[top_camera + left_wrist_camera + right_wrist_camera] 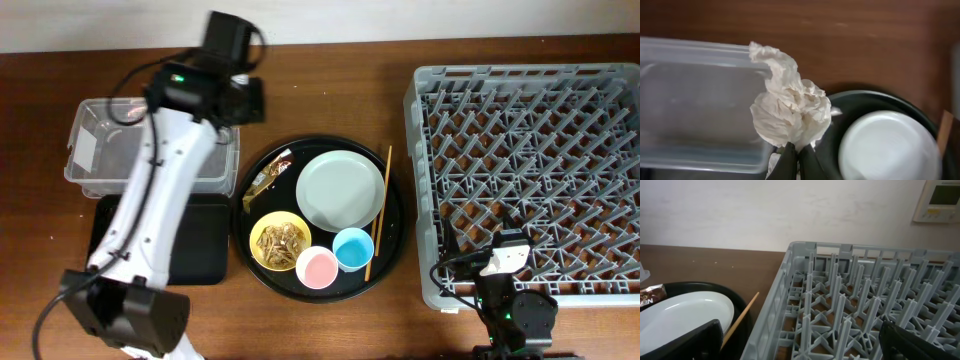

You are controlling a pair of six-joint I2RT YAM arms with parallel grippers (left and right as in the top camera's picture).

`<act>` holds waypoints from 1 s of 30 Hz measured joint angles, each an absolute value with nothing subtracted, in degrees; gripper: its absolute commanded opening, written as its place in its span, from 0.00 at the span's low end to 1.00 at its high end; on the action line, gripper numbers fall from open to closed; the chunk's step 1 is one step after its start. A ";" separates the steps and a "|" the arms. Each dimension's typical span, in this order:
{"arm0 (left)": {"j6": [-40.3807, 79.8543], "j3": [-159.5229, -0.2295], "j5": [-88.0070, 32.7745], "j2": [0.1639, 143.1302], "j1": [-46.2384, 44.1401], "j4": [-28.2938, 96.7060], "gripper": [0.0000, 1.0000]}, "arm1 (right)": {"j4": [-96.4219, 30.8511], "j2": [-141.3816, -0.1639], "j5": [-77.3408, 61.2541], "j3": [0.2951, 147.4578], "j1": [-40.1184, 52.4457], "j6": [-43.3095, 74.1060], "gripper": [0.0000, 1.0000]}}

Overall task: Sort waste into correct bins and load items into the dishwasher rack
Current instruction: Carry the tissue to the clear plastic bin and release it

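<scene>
Right wrist view, far left edge: the gold-brown wrapper (pixel 650 296) carries pale block letters. Only the end reads, something like "EN", and the frame cuts off the rest. From overhead, that wrapper's print is too small to read. The white label (pixel 87 150) on the clear tub (pixel 150 105) shows no legible writing. The wall panel (pixel 940 200) has a small screen, with nothing readable on it.

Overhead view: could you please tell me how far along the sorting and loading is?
Nothing looks finished: the dishwasher rack is empty and nothing shows in the clear tub. In hand: the left gripper holds the tissue by the tub's corner. Remaining: the wrapper, food scraps in the yellow bowl, plate, pink cup, blue cup and chopsticks, on the round tray.
</scene>
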State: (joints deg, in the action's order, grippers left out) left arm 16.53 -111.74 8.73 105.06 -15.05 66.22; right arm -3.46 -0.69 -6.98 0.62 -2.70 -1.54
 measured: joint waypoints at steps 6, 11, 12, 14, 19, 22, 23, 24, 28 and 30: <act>16.43 -111.74 9.54 105.82 -2.24 66.19 0.00 | -3.46 -0.69 -6.98 0.62 -2.70 -1.54 0.98; 16.43 -111.74 9.54 108.07 3.40 67.57 0.00 | -3.46 -0.69 -6.98 0.62 -2.70 -1.54 0.98; 16.43 -111.74 9.93 108.60 4.23 67.53 0.01 | -3.46 -0.69 -6.98 0.62 -2.70 -1.58 0.98; 16.43 -111.68 10.63 109.08 5.56 67.48 0.01 | -3.46 -0.69 -6.98 0.62 -2.70 -1.54 0.98; 16.43 -111.04 11.05 109.86 9.06 67.09 0.01 | -3.46 -0.69 -6.98 0.62 -2.70 -1.52 0.98; 16.43 -109.40 10.98 112.22 9.91 66.87 0.01 | -3.46 -0.69 -6.98 0.62 -2.70 -1.56 0.98; 16.43 -108.40 10.94 113.93 9.87 66.48 0.01 | -3.46 -0.69 -6.98 0.62 -2.70 -1.54 0.98; 16.43 -107.85 10.92 115.04 9.85 66.30 0.01 | -3.46 -0.69 -6.98 0.62 -2.70 -1.56 0.98; 16.32 -105.95 10.59 121.34 9.74 65.30 0.36 | -3.46 -0.69 -6.98 0.62 -2.70 -1.56 0.98; 16.05 -105.73 10.50 122.41 9.78 64.99 0.61 | -3.46 -0.69 -6.98 0.62 -2.70 -1.56 0.98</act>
